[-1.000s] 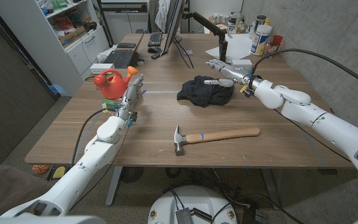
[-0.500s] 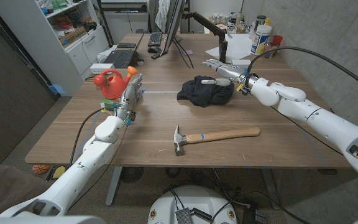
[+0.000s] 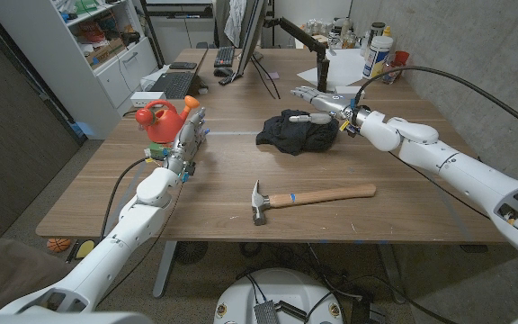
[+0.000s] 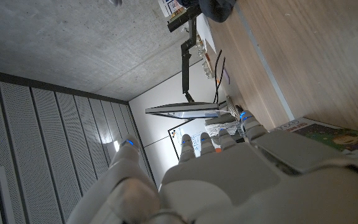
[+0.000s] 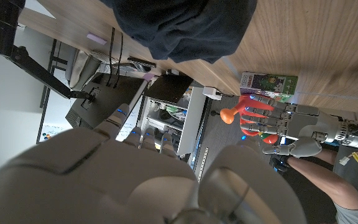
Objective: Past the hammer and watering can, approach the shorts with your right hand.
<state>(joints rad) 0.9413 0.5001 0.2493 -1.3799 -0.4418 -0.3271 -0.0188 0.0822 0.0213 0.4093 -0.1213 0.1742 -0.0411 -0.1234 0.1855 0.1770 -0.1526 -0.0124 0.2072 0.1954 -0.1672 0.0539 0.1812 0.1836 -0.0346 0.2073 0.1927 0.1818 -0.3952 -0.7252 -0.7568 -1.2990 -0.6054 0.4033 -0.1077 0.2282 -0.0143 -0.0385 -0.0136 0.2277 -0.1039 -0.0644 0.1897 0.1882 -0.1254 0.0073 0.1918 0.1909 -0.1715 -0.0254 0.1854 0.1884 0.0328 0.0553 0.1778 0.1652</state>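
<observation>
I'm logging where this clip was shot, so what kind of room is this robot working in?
Most likely an office or lab workspace: the wooden table carries a monitor on an arm, keyboards and bottles, with a storage shelf beside bare concrete walls.

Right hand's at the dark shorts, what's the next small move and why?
Probably ease the right hand a little further toward the robot's left and down onto the crumpled dark fabric shorts. Its fingers are spread and hold nothing, reaching over the cloth's far right edge; contact can't be confirmed. The wooden-handled hammer lies nearer the robot, out of the path.
</observation>
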